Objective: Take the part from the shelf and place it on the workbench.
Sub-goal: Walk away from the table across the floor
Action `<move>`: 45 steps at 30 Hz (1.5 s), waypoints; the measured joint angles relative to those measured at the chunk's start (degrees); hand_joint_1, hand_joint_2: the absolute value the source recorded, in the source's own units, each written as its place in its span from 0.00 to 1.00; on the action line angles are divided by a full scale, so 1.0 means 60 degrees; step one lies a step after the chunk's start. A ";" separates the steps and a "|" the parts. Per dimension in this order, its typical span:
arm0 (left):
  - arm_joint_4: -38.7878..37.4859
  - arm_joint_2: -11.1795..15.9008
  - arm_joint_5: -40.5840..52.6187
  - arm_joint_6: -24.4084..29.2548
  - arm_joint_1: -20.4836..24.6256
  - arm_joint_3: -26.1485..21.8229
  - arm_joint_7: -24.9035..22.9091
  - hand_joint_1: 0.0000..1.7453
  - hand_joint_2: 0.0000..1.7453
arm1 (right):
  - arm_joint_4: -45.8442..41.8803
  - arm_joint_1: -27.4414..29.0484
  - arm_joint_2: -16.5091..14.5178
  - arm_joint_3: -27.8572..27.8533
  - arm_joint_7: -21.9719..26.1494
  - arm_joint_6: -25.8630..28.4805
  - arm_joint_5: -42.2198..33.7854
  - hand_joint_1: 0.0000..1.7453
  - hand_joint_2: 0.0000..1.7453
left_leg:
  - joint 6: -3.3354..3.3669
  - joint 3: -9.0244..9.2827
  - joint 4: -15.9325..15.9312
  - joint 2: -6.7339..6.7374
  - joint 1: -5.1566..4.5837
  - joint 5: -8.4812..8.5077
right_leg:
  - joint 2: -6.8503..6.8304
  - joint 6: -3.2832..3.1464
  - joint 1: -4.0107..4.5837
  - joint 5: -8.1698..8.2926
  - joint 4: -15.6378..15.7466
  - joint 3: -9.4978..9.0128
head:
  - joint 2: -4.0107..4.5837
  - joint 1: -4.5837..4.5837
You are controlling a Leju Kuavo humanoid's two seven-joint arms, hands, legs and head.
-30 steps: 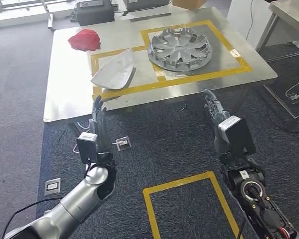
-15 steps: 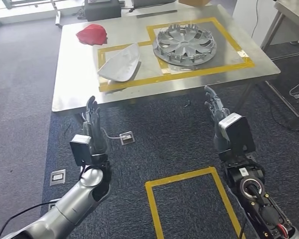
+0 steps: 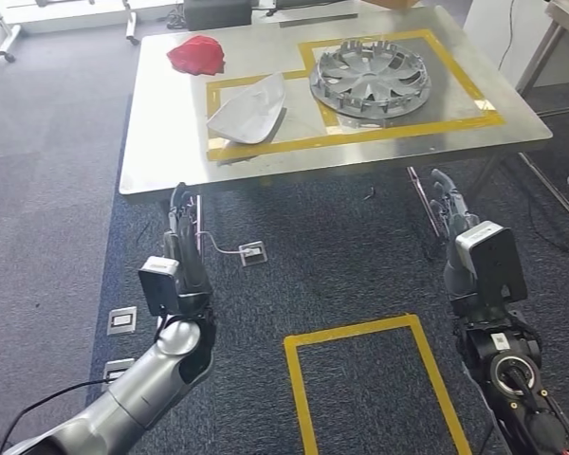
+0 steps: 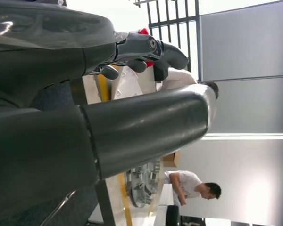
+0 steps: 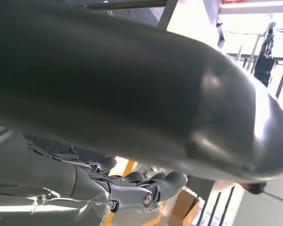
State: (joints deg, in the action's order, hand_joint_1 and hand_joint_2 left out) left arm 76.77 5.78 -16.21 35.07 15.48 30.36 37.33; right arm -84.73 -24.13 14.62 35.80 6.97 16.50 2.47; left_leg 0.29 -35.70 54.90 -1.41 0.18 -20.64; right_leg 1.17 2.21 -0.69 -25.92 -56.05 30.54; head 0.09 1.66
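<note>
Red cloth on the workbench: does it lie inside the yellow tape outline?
No, the red cloth lies outside the yellow tape outline, near the workbench's far left corner.

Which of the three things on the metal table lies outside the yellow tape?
The red cloth, at the table's far left corner. The white part and the silver wheel cover both sit inside taped rectangles.

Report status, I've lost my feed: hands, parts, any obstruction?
Left hand and right hand both empty, fingers apart. Wheel cover and white part lying on workbench. Nothing in the way.
</note>
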 joint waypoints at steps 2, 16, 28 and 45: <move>0.0015 0.0014 0.0000 0.0002 -0.0017 0.0000 -0.0002 0.00 0.00 | -0.0096 0.0071 0.0036 -0.0097 -0.0067 0.0001 0.0060 0.00 0.00 | -0.0097 -0.0077 0.0023 -0.0018 0.0003 0.0002 | -0.0087 -0.0156 -0.0011 0.0103 0.0036 0.0063 | 0.0000 -0.0010; 0.0112 0.0028 -0.0026 -0.0002 -0.0041 0.0000 -0.0007 0.00 0.00 | -0.0664 0.0409 0.0289 -0.0532 -0.0297 0.0061 0.0223 0.00 0.00 | 0.0123 0.0658 -0.0090 0.0320 -0.0105 -0.0611 | -0.0535 -0.0135 0.0036 0.0685 0.0116 0.0580 | 0.0000 0.0311; 0.0164 -0.0022 0.0111 0.0002 -0.0109 0.0000 -0.0015 0.00 0.00 | -0.1003 0.0655 0.0558 -0.0874 -0.0513 -0.0054 0.0407 0.00 0.00 | 0.0166 0.0137 -0.0087 -0.0016 0.0007 -0.0071 | -0.0038 0.0100 -0.0035 -0.0170 -0.0383 0.0013 | 0.0000 0.0125; 0.0391 0.0042 0.0239 0.0002 -0.0259 -0.0004 -0.0036 0.00 0.00 | -0.1231 0.0685 0.0650 -0.0967 -0.0596 -0.0083 0.0412 0.00 0.00 | 0.0091 0.0723 0.0138 0.0357 -0.0124 -0.0832 | -0.0536 -0.0323 0.0076 0.0616 0.0050 0.0609 | 0.0000 0.0458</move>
State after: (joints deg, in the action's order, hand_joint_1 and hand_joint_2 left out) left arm 79.12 6.03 -14.78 35.08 13.92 30.34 37.11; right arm -92.12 -20.02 18.52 30.00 3.39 16.00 4.94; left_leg 0.84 -31.36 55.73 0.74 -0.57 -25.63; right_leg -2.05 0.28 -0.23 -22.22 -55.75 34.20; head 0.09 4.40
